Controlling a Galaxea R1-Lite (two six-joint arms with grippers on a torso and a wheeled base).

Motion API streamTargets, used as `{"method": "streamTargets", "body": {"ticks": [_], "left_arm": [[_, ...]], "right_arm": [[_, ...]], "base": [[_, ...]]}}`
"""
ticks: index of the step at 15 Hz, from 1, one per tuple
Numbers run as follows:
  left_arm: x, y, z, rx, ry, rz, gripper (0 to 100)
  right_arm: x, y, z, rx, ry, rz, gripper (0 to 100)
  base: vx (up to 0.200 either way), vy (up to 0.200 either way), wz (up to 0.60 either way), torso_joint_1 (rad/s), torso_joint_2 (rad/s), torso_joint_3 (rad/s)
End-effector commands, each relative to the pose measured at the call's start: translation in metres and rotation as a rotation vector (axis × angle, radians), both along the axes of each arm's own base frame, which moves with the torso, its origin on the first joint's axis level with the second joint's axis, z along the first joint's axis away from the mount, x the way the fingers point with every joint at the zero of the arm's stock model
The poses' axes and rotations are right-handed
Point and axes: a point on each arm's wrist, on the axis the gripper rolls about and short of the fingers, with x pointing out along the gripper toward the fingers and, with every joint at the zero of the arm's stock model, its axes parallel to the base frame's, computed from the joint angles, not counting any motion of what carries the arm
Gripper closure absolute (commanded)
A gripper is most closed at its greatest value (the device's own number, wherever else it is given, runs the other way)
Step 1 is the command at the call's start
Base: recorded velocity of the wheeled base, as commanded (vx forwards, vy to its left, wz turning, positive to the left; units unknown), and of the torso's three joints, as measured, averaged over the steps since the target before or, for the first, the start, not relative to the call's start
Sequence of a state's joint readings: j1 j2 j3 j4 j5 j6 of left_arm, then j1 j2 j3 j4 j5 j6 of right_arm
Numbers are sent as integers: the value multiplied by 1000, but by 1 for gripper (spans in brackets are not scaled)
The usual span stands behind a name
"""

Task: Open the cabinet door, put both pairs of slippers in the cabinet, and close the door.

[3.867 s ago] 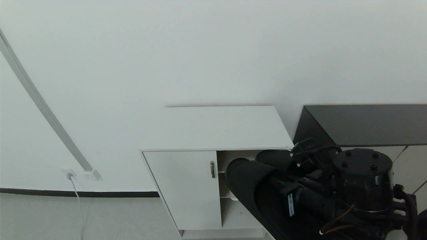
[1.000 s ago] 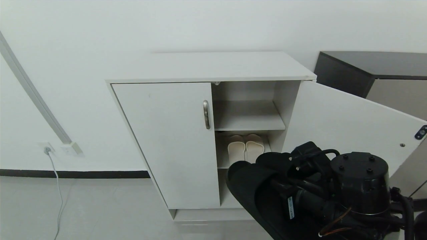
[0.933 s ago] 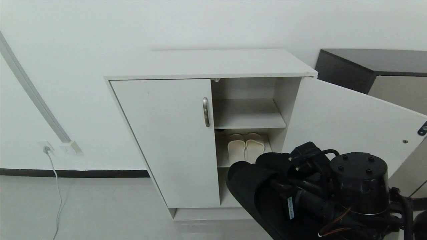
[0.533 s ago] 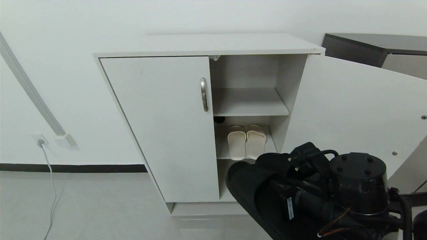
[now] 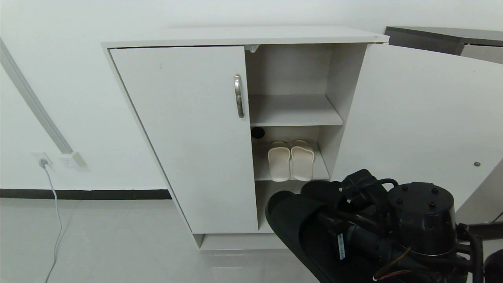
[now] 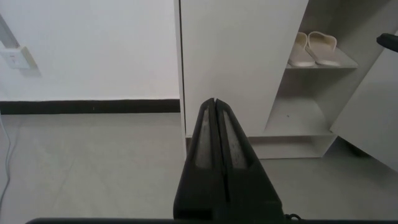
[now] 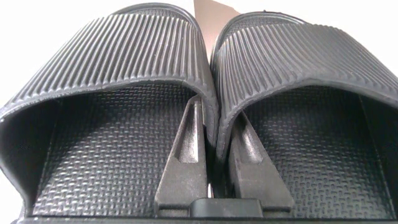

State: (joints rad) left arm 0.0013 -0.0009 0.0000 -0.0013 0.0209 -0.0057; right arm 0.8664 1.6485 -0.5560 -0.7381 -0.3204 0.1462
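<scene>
A white cabinet [image 5: 243, 36] stands against the wall, its left door [image 5: 184, 133] closed and its right door [image 5: 424, 114] swung wide open. A pair of white slippers [image 5: 290, 159] lies side by side on the middle shelf, also seen as white slippers [image 6: 316, 48]. My right gripper [image 7: 214, 177] is shut on the inner walls of a pair of black slippers [image 7: 205, 74], pinched together. The black slippers [image 5: 298, 220] hang low in front of the open compartment. My left gripper [image 6: 214, 106] is shut with nothing in it, above the floor before the cabinet's left door [image 6: 236, 56].
A metal handle [image 5: 238, 95] sits on the closed door's edge. The upper shelf [image 5: 292, 110] and bottom compartment [image 6: 298, 115] are bare. A dark counter [image 5: 444, 39] stands right of the cabinet. A wall socket with a cable [image 5: 41, 161] is at the left, over open floor [image 5: 118, 243].
The whole head picture has shifted: the camera moved, so the cabinet now sits higher and larger in view. The black slippers stay held in my right gripper at the same spot.
</scene>
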Motion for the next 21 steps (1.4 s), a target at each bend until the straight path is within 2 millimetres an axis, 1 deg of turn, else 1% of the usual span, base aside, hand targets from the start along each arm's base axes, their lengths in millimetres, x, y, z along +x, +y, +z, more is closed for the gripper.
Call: {"method": "streamTargets", "body": {"ticks": [1, 4, 5, 6, 7, 8, 9, 10, 11, 12, 13, 15, 18, 21], "left_arm": [[0, 0, 0, 0, 1, -1, 100], [0, 0, 0, 0, 1, 1, 100], [0, 0, 0, 0, 1, -1, 100], [0, 0, 0, 0, 1, -1, 100], [0, 0, 0, 1, 1, -1, 100], [0, 0, 0, 1, 1, -1, 100], [0, 0, 0, 1, 1, -1, 100], [0, 0, 0, 1, 1, -1, 100], [0, 0, 0, 3, 1, -2, 100], [0, 0, 0, 1, 1, -2, 100], [0, 0, 0, 1, 1, -2, 100], [0, 0, 0, 1, 1, -2, 100], [0, 0, 0, 3, 1, -1, 100], [0, 0, 0, 3, 1, -1, 100]], "right_arm": [[1, 1, -3, -4, 2, -1, 100], [1, 1, -3, -19, -8, 4, 100], [0, 5, -5, -31, -11, 12, 100], [6, 12, -6, -31, -30, -23, 100], [17, 28, -10, -37, -63, -123, 100], [30, 47, -19, -48, -78, -229, 100], [41, 66, -25, -35, -83, -298, 100], [50, 76, -33, -59, -84, -339, 100], [64, 94, -32, -77, -120, -442, 100], [70, 100, -26, -67, -134, -468, 100], [77, 107, -3, -47, -149, -495, 100], [81, 105, 44, -15, -164, -528, 100], [91, 101, 89, 35, -195, -578, 100], [94, 98, 99, 55, -205, -582, 100]], "base": [[0, 0, 0, 0, 0, 0], [0, 0, 0, 0, 0, 0], [0, 0, 0, 0, 0, 0], [0, 0, 0, 0, 0, 0], [0, 0, 0, 0, 0, 0], [0, 0, 0, 0, 0, 0], [0, 0, 0, 0, 0, 0], [0, 0, 0, 0, 0, 0], [0, 0, 0, 0, 0, 0], [0, 0, 0, 0, 0, 0], [0, 0, 0, 0, 0, 0], [0, 0, 0, 0, 0, 0], [0, 0, 0, 0, 0, 0], [0, 0, 0, 0, 0, 0]]}}
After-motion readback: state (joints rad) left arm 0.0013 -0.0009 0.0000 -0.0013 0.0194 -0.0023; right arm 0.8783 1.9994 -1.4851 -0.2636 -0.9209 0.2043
